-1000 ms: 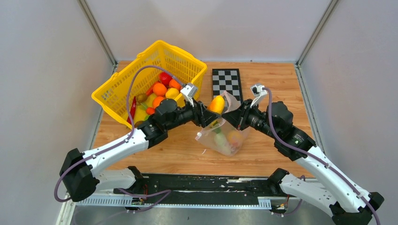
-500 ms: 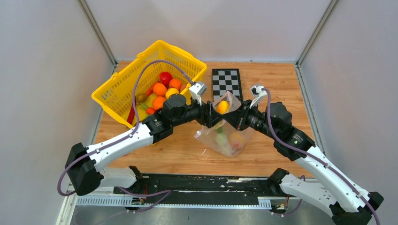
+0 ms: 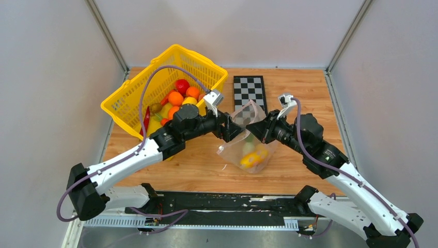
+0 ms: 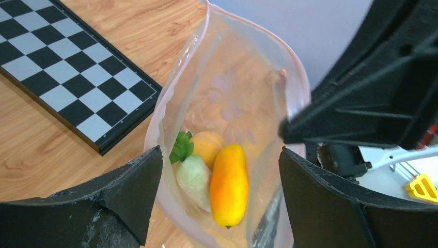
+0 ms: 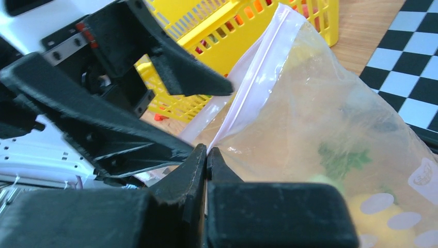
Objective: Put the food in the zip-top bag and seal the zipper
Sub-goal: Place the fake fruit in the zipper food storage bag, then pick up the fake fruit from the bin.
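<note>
The clear zip-top bag (image 3: 235, 147) stands open at the table's middle, also in the left wrist view (image 4: 243, 88). Inside it lie an orange-yellow mango (image 3: 251, 159) (image 4: 229, 185), a pale piece with green leaves (image 4: 193, 178) and a round orange piece (image 4: 206, 146). My left gripper (image 3: 233, 130) (image 4: 219, 160) is open and empty, its fingers at the bag's mouth from the left. My right gripper (image 3: 254, 127) (image 5: 207, 152) is shut on the bag's mouth edge, at the pinkish zipper strip (image 5: 258, 77), and holds it up.
A yellow basket (image 3: 135, 98) with more toy fruit stands at the back left, close to my left arm. A checkerboard (image 3: 249, 88) lies flat just behind the bag. Grey walls close in both sides.
The mango that my left gripper held over the bag's mouth has dropped into the bag. The left gripper has opened and barely moved. The right gripper keeps its hold.
</note>
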